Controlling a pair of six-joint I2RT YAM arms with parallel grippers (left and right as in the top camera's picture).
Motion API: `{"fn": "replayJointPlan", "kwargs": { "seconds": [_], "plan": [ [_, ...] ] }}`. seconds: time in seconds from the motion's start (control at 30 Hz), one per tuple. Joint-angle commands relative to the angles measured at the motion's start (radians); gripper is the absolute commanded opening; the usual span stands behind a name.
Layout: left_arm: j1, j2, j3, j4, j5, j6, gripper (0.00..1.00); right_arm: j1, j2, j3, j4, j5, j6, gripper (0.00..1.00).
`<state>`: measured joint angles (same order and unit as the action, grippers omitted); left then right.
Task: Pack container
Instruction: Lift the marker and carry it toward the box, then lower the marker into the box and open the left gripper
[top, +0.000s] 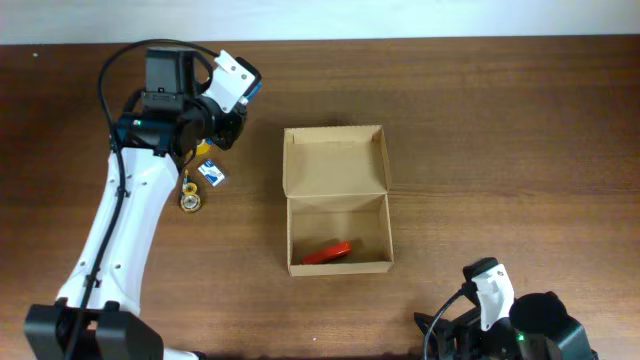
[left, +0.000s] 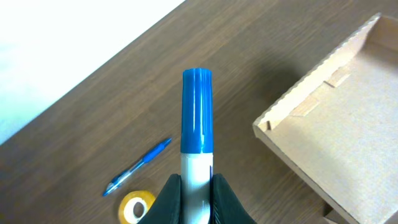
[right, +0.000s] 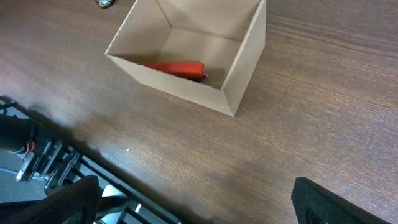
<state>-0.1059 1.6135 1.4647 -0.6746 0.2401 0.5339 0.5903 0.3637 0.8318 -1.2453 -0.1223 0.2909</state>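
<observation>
Left gripper (left: 198, 196) has its fingers clamped on the white barrel of a blue-capped marker (left: 197, 112). The cap points out ahead, clear of the table (top: 500, 150). The grip sits low on the barrel, so much of the marker juts forward. It looks firm enough, but I'd keep the carry smooth.

The container (top: 337, 160) stands open at mid-table, to the right of that arm. Its lid flap is laid back flat on the far side and the open compartment is on the near side. A red item (top: 327, 252) already lies on the bottom by the near wall, possibly another marker, though I can't be sure.

Here's the key point: the lid flap is the part closest to the marker's tip, and it's the wrong landing spot. The arm should swing right and come nearer, past the hinge, until it's over the compartment. I'd turn the marker to lie along the box's longer side, lower it inside the walls, then release.

A blue pen (left: 140, 165) and a yellow tape roll (left: 137, 206) wait on the table at left, just beside each other. The right gripper (right: 196, 190) sits idle near the box's near right corner, fingers spread wide and holding nothing.
</observation>
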Motion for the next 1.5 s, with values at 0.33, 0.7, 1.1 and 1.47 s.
{"fn": "replayJointPlan", "kwargs": {
  "seconds": [0.33,0.7,1.1,1.47],
  "plan": [
    [0.021,0.165,0.008,-0.008,-0.042,-0.007,0.02,0.008,0.005,-0.003,0.003,-0.006,-0.003,0.99],
    [-0.152,-0.008,0.008,-0.087,0.026,0.101,0.02,0.008,0.005,-0.003,0.003,-0.005,-0.003,0.99],
    [-0.399,0.042,0.008,-0.312,0.147,0.331,0.02,0.008,0.005,-0.003,0.003,-0.005,-0.003,0.99],
    [-0.417,0.277,0.006,-0.336,0.217,0.452,0.02,0.008,0.005,-0.003,0.003,-0.005,-0.003,0.99]
  ]
}}
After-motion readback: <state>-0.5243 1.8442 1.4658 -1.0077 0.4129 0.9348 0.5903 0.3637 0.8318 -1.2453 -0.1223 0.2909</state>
